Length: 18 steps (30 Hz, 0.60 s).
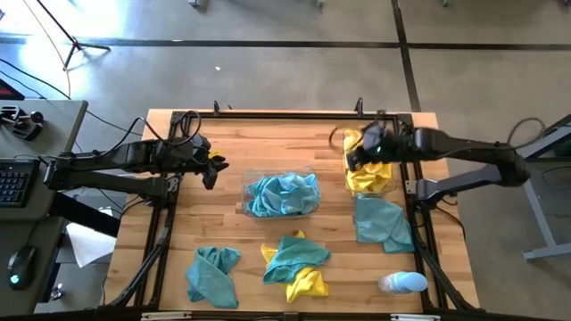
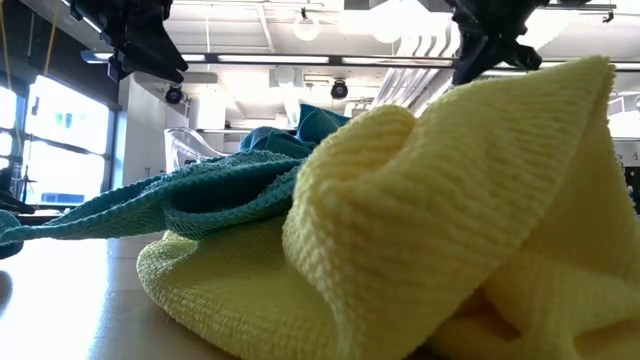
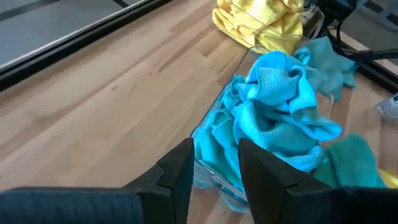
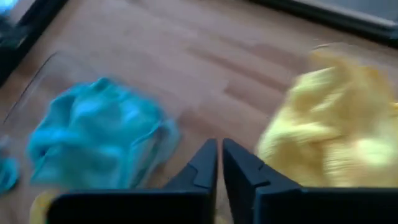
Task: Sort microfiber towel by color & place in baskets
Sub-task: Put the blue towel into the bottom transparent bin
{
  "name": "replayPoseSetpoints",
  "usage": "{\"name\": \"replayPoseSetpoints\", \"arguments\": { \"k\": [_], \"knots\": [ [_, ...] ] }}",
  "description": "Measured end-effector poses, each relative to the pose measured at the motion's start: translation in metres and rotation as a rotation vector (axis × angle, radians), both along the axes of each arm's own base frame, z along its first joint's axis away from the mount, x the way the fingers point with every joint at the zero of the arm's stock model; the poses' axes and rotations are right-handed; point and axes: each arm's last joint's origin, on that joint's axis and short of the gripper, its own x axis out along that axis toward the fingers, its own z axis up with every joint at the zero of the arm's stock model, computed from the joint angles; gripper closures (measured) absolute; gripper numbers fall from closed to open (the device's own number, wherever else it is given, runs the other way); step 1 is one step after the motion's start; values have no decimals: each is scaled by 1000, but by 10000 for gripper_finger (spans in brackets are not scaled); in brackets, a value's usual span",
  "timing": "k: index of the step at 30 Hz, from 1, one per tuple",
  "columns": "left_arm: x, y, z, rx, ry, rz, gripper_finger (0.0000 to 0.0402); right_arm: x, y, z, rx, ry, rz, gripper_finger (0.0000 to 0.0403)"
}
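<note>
Crumpled teal towels (image 1: 282, 194) fill one basket (image 1: 245, 189), yellow another

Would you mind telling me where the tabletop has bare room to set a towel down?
Bare wood lies left of the blue-filled basket, and between it and the yellow-filled basket. The near edge is crowded: teal towels, a mixed pile, a bottle.
</note>
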Motion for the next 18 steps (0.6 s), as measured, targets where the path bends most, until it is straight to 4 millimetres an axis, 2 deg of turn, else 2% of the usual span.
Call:
{"name": "replayPoseSetpoints", "arguments": {
  "k": [2, 4, 10, 18],
  "knots": [
    [0, 0, 0, 2, 2, 7, 289, 9, 16, -3, 7, -14, 62, 396],
    [2, 0, -1, -16, 2, 22, 289, 16, 32, -4, 13, -45, 103, 394],
    [15, -9, -6, -79, 39, -2, 305, 17, 75, -12, -84, -46, 184, 400],
    [52, -43, 4, -156, 70, 1, 331, 13, 106, -47, -51, -77, 281, 402]
  ]
}}
